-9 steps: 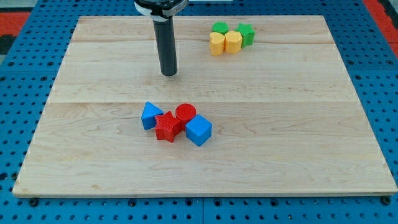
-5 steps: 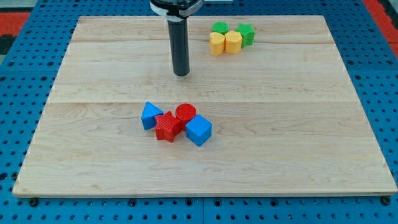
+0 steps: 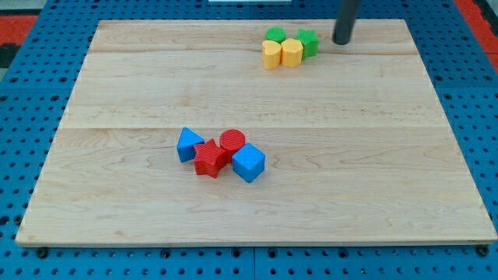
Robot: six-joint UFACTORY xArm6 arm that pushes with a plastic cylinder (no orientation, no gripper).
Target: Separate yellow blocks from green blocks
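Two yellow blocks sit side by side near the view's top, the left one and a hexagonal one. Behind them, touching, are a round green block and a green star-like block. My tip is just to the right of the green star block, a small gap apart, near the board's top edge.
A cluster lies left of the board's middle: a blue triangular block, a red star block, a red round block and a blue cube. The wooden board lies on a blue pegboard.
My tip has moved from the board's upper middle, left of the yellow and green blocks, to the view's right and up, ending right of the green star block. No block has moved.
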